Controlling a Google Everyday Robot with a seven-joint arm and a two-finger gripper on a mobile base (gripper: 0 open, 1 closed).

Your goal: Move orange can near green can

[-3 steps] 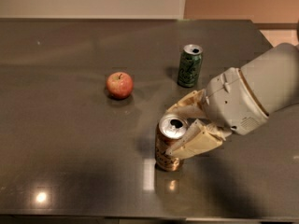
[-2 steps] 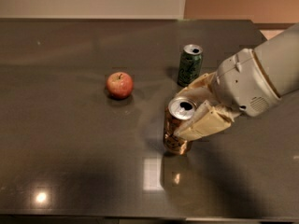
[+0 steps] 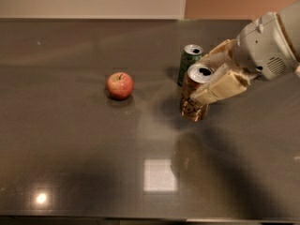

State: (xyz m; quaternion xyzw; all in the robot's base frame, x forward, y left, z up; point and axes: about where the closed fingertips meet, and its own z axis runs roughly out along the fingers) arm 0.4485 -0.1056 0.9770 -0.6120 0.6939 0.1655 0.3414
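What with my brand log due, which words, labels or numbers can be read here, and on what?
Shiny orange-copper drink can: pale script, too blurred to read.
Dark green drink can: pale lettering, unreadable.
Pale two-finger gripper, jaws shut on the orange-copper drink can beside the green drink can: no text.

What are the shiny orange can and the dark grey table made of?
Shiny orange can: probably thin metal, glossy, with a silver top. Dark grey table: polished, maybe stone or laminate; it mirrors lights. The gripper grips the can beside the green can.
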